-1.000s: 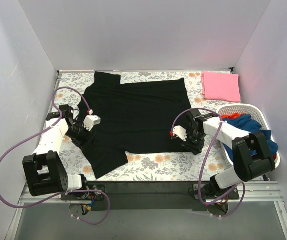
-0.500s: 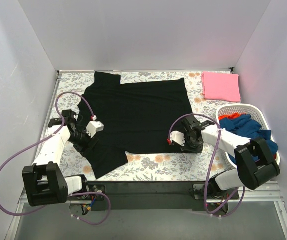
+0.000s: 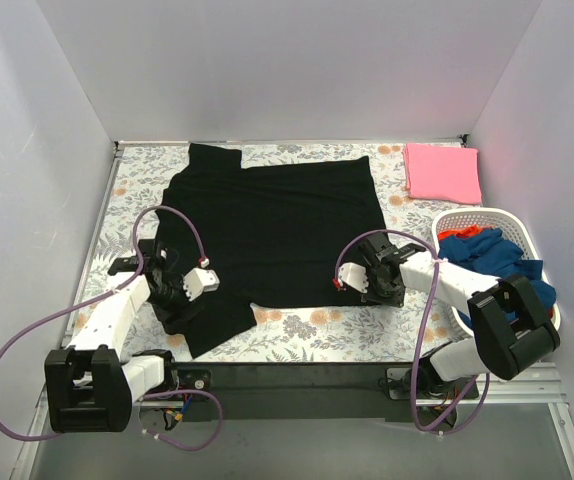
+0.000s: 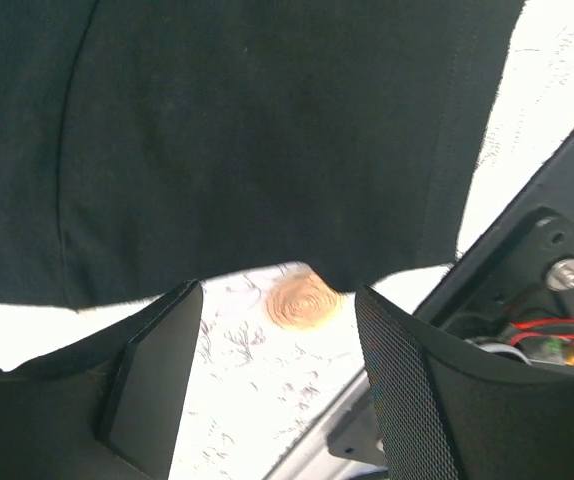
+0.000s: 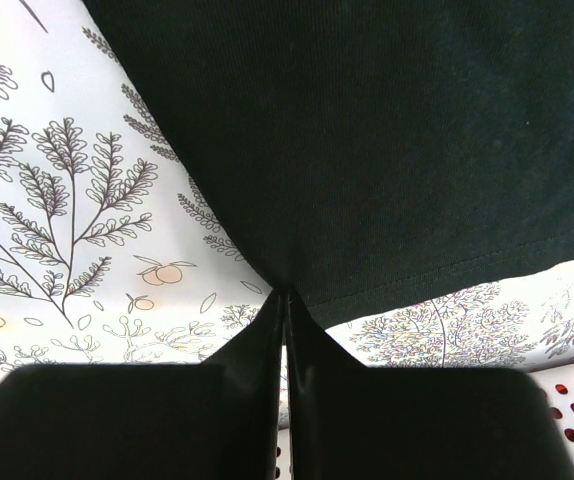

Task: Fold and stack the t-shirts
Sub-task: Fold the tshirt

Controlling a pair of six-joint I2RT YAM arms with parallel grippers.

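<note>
Where the jaws of the right gripper (image 5: pixel 287 300) meet, they are clenched flat together on the near right hem corner of the black t-shirt (image 3: pixel 267 220), a thin pinch taken at the very edge. The left gripper (image 4: pixel 277 292) stands released, its jaws apart over the floral table covering (image 3: pixel 317 335), with the shirt's near left edge just ahead of them and nothing between.

Risk one: the right-hand bite looks shallow — a pull toward the far edge could slip the cloth out. Risk two: with only one corner secured, any lift would likely drag the shirt askew and bunch it. Risk three: should the left jaws close low, they may catch the covering along with the cloth.

The black t-shirt lies spread over the middle of the tabletop, reaching the far edge. A pink t-shirt (image 3: pixel 442 172) sits folded at the far right corner.

The white basket (image 3: pixel 487 217) at the right edge holds a blue t-shirt (image 3: pixel 497 250) and a red t-shirt (image 3: pixel 459 233), heaped and unfolded — whether more lies beneath cannot be told
</note>
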